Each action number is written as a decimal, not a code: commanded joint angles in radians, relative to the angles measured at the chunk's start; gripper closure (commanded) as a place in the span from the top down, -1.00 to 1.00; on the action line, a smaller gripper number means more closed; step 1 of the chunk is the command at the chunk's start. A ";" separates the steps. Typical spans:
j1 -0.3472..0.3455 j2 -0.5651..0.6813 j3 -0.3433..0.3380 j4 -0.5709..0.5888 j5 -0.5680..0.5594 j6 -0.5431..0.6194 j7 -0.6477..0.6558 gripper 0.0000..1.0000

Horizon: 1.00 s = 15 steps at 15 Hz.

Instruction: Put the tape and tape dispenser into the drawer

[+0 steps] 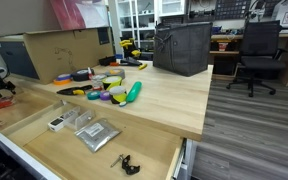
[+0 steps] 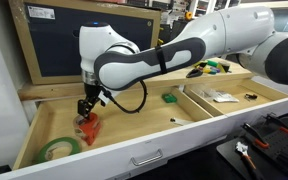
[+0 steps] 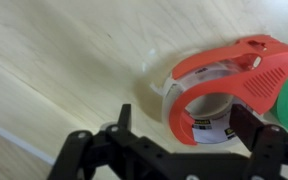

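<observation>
As one reads the scene from left to right in an exterior view, the green tape roll (image 2: 59,148) lies flat in the leftmost compartment of the drawer (image 2: 134,120). Just beside it, on its right, the tape dispenser (image 2: 90,127) rests on the pale plywood floor of the same compartment. Directly above the dispenser hangs the gripper (image 2: 86,108), pointing down. In the wrist view its jaws stand wide. One finger (image 3: 124,115), at the left of that picture, is apart from the red shell with bare wood between them. The other overlaps the dispenser at the right, and I cannot tell if it touches, so I judge that nothing is clamped. Farther right, near a thin divider (image 2: 199,103), lies a small green object (image 2: 169,98), and beyond the divider a plastic bag (image 2: 221,95). The dispenser looks light and stiff, a hard plastic shell with a clear roll (image 3: 209,105) inside. Its smooth curved top can slip, so the better hold is probably across the two flat sides of the body, not on the tape or the cutting end. Both things are lying in the drawer, but the gripper has yet to close on the dispenser.
</observation>
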 commanded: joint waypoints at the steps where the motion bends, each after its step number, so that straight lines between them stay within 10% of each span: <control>1: -0.025 -0.040 0.033 -0.019 0.027 -0.114 -0.061 1.00; 15: -0.085 -0.059 0.107 -0.036 0.016 -0.357 -0.165 1.00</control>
